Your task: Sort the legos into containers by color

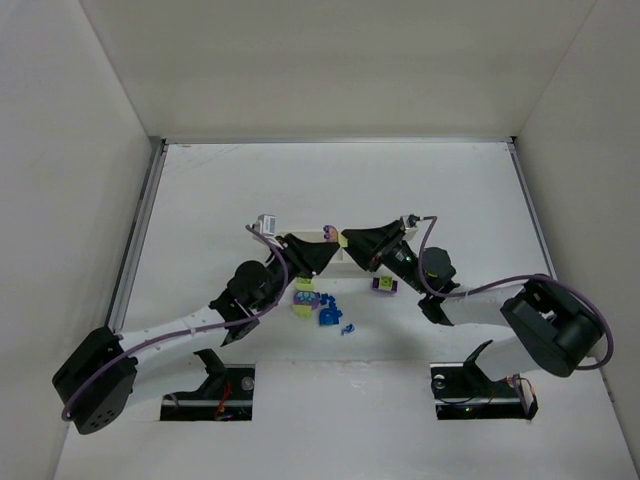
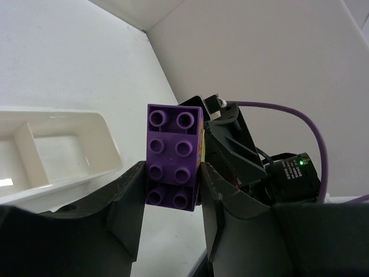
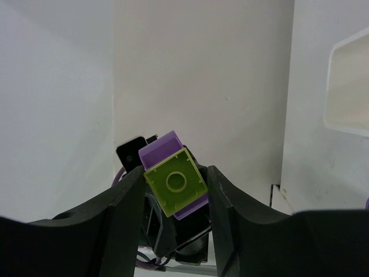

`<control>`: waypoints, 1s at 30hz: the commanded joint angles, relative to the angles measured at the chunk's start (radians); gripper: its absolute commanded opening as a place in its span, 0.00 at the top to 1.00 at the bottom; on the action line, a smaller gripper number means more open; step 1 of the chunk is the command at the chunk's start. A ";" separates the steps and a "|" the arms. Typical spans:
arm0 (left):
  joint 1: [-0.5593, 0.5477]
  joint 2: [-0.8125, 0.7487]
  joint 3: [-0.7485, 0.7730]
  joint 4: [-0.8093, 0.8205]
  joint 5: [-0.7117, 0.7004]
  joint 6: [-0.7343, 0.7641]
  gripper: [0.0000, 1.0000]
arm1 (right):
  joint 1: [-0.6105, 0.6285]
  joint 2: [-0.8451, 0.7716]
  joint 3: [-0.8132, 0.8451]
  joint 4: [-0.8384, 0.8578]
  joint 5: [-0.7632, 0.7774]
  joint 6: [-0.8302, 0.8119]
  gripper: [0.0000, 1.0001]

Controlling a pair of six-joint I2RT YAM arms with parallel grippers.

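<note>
Pinching from both sides, the left claw [image 2: 172, 173] is clamped on a small studded purple plastic brick [image 2: 173, 153]. The brick stands upright between the dark fingers at the centre of the left wrist view, and a thin lime sliver shows along its right edge. The right claw [image 3: 174, 176] is clamped on a small square lime yellow-green plastic brick [image 3: 175, 182]. That brick sits tilted, with the purple brick directly behind it and touching it.

In the top view the two claws meet tip to tip at the centre of the frame, with the purple and lime pieces between them.

The long low white plastic tray [image 2: 75, 167] with thin dividers lies at the left of the left wrist view, near the claw. One corner of it shows at the upper right of the right wrist view.

Just below the claws in the top view, loose bricks lie on the white desk [image 1: 400, 190]:
- a purple-and-lime piece [image 1: 303, 287]
- a lime piece [image 1: 301, 309]
- a blue cluster [image 1: 328, 312]
- a small blue piece [image 1: 348, 328]
- a purple piece with lime on it [image 1: 383, 285], further right
</note>
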 commanded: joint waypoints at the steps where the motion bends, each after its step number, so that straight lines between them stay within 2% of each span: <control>1: 0.008 -0.048 0.006 0.088 0.002 -0.017 0.70 | -0.007 0.008 -0.006 0.101 -0.016 0.006 0.73; 7: 0.022 -0.119 -0.016 0.041 0.005 -0.015 0.78 | -0.048 -0.024 -0.041 0.093 -0.019 -0.011 0.75; 12: 0.043 -0.199 -0.034 -0.044 0.009 -0.004 0.80 | -0.077 -0.073 -0.066 0.041 -0.031 -0.049 0.75; 19: 0.111 -0.304 -0.048 -0.188 0.018 0.011 0.80 | -0.074 -0.172 -0.057 -0.134 -0.014 -0.165 0.75; 21: 0.118 -0.314 -0.048 -0.214 0.024 0.006 0.80 | -0.067 -0.208 -0.028 -0.207 0.007 -0.230 0.70; 23: 0.112 -0.305 -0.045 -0.211 0.038 0.003 0.80 | -0.020 -0.238 0.017 -0.264 0.024 -0.320 0.60; 27: 0.088 -0.288 -0.037 -0.194 0.041 -0.033 0.80 | 0.080 -0.289 0.091 -0.310 0.058 -0.478 0.30; 30: 0.077 -0.282 -0.021 -0.190 0.061 -0.073 0.80 | 0.097 -0.280 0.131 -0.337 0.040 -0.524 0.22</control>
